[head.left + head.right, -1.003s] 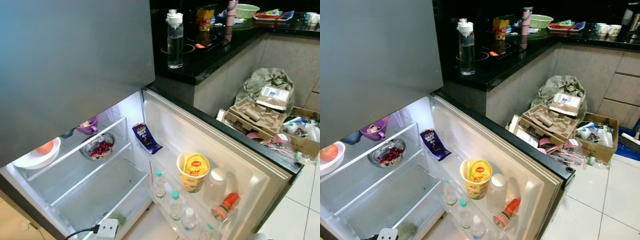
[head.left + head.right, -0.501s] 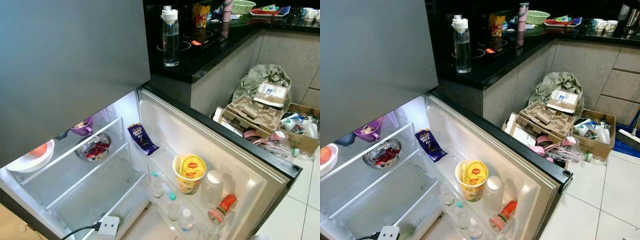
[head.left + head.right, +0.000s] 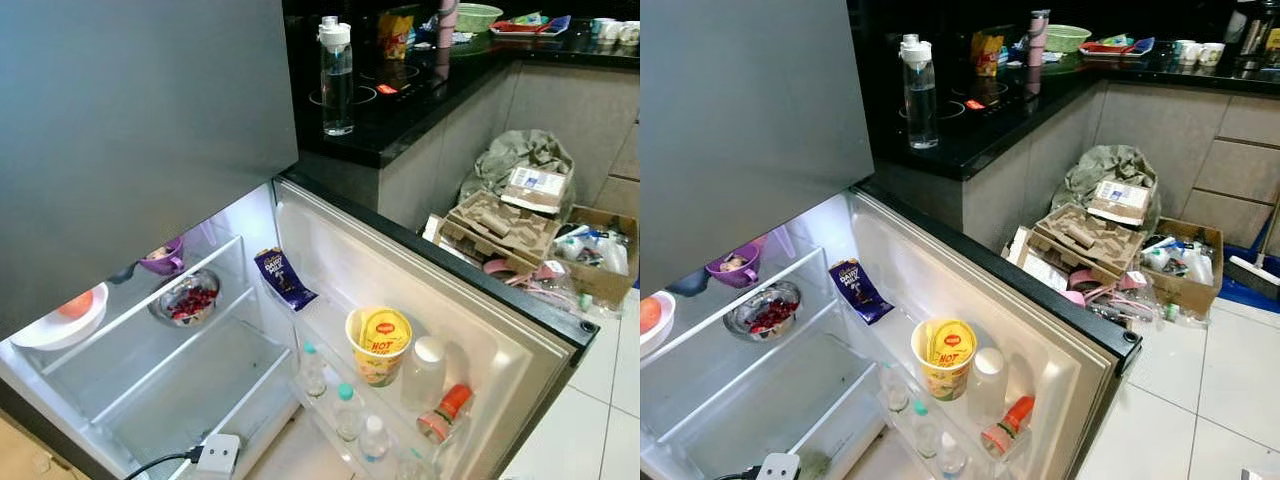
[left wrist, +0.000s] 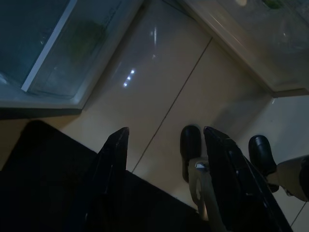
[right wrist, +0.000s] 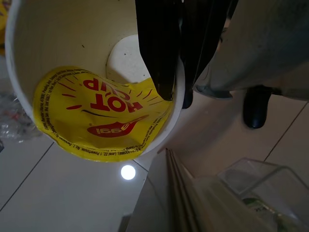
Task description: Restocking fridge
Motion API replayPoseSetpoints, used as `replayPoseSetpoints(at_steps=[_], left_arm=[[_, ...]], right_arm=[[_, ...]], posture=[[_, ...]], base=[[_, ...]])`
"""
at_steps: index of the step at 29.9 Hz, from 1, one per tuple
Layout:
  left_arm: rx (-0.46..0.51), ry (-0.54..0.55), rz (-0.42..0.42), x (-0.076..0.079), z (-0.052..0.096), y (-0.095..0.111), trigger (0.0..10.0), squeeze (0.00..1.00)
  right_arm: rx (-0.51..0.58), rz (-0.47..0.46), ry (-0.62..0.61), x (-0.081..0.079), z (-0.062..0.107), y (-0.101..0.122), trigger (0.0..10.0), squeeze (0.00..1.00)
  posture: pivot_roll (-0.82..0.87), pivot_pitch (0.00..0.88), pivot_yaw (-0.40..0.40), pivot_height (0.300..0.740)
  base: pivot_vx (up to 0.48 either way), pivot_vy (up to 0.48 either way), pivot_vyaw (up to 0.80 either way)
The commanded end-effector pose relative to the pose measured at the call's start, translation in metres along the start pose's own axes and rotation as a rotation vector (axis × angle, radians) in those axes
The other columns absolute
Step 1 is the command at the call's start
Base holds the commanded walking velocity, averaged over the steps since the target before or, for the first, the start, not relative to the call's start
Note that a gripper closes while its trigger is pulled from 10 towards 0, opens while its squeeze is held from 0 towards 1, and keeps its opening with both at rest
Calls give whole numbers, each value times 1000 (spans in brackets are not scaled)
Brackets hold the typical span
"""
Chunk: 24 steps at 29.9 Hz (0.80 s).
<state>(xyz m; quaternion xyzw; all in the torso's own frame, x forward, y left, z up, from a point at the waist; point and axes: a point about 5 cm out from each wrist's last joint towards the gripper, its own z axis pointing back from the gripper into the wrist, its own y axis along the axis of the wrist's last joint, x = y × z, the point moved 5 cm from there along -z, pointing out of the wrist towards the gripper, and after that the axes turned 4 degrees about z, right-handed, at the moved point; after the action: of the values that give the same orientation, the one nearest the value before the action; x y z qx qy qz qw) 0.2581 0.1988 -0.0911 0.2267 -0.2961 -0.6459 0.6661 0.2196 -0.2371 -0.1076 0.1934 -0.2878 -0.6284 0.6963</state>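
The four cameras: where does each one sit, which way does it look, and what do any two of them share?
Left eye, head: looks down into the open fridge; noodle cup on the door shelf.
Right eye, head: same scene; water bottle on the counter.
Left wrist: down along the open left gripper at floor tiles and the robot's feet.
Right wrist: along the right gripper, pinching a second noodle cup's rim.
Both wrist views share the floor.
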Motion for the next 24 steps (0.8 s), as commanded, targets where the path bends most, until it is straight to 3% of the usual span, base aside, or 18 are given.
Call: replayPoseSetpoints(at_steps=[1, 24], left_arm=[[-37, 8, -13, -5, 2, -9, 10000, 0], [-39, 10, -27, -8, 2, -6, 10000, 0]], right_arm=[[-20, -16, 1, -2, 1, -8, 10000, 0], [-21, -21, -1, -4, 0, -6, 10000, 0]], posture=[[-150, 132, 57, 740], [-146, 132, 67, 740]], base=[[0, 240, 0], [0, 76, 0]])
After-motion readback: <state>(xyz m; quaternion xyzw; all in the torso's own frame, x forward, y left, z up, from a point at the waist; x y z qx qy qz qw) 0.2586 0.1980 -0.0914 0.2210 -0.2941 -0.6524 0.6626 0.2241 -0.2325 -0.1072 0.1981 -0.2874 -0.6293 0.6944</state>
